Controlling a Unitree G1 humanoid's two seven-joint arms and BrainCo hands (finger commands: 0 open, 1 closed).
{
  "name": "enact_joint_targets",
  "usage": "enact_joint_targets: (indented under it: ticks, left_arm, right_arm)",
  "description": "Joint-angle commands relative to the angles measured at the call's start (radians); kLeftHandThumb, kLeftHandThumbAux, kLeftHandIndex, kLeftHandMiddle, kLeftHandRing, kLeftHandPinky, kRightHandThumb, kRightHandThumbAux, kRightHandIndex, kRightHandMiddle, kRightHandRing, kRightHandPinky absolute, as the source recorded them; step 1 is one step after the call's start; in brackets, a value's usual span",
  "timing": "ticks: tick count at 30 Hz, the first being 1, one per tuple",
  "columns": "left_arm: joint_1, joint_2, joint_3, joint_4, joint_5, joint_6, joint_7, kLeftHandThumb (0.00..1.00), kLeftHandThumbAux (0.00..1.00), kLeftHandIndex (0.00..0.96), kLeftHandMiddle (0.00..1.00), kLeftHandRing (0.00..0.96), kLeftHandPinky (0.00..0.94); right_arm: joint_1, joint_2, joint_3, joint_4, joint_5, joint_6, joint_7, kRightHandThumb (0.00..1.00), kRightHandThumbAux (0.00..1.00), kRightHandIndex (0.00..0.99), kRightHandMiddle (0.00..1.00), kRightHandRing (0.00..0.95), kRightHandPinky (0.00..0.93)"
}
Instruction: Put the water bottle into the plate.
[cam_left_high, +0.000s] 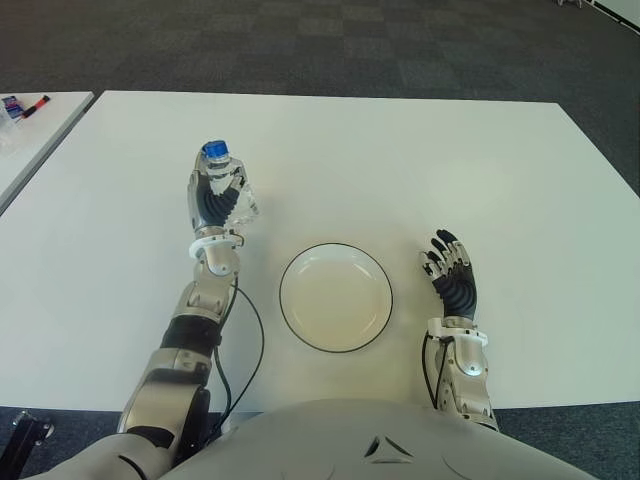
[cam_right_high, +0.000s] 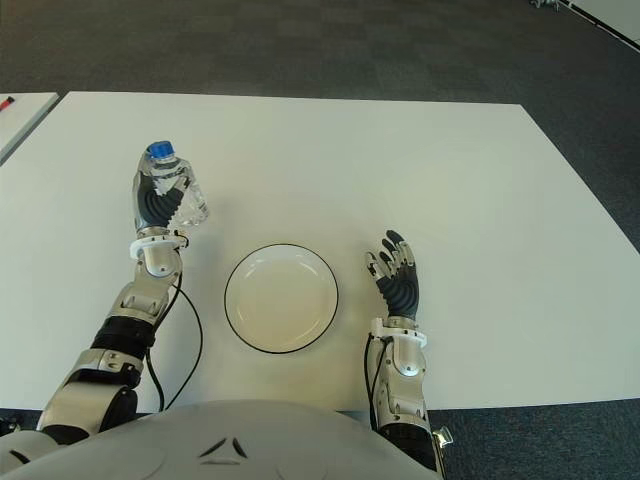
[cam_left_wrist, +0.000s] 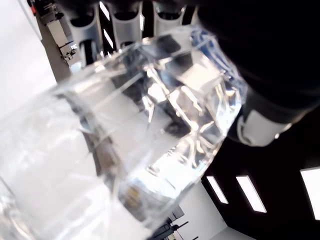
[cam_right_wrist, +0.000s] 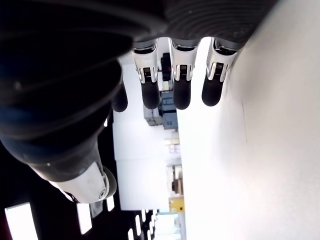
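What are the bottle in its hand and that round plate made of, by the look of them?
The water bottle, gripped in the left hand, looks like clear thin plastic: see-through faceted walls with bright glints, and an opaque blue cap. The plate looks like glazed ceramic or perhaps melamine: smooth cream surface with a thin dark rim; the pictures leave that open.

Twin head cameras look down on the table (cam_left_high: 400, 160); wrist cameras sit tight against the left hand (cam_left_wrist: 260, 45) and right hand (cam_right_wrist: 75, 75)
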Motion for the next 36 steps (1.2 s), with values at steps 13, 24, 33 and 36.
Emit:
enact_joint_targets:
  ticks: [13,24,33,36]
  left_arm:
    - [0.026,0.006,0.01,-0.096,0.013,-0.012,0.001,1.0,0.663,0.254,0.408,0.521,0.432]
    - [0.085,-0.012,0.001,-0.233,0.011,-0.001,-0.03,1.0,0.664,0.252,0.416,0.523,0.421]
    - [0.141,-0.032,-0.011,-0.346,0.022,0.015,-0.059,1.0,0.664,0.264,0.424,0.52,0.411]
    - [0.152,-0.038,-0.013,-0.368,0.023,0.02,-0.067,1.0,0.664,0.268,0.423,0.519,0.41]
  right_arm:
    - [0.026,0.01,0.003,0.032,-0.006,0.05,-0.018,0.463,0.779,0.158,0.135,0.119,0.155]
    - [0.024,0.015,0.006,0.036,-0.007,0.041,-0.022,0.459,0.787,0.161,0.136,0.118,0.151]
    - [0.023,0.019,0.008,0.033,-0.005,0.047,-0.025,0.468,0.794,0.166,0.139,0.118,0.148]
    - [0.024,0.019,0.009,0.032,-0.004,0.048,-0.024,0.469,0.797,0.166,0.139,0.118,0.148]
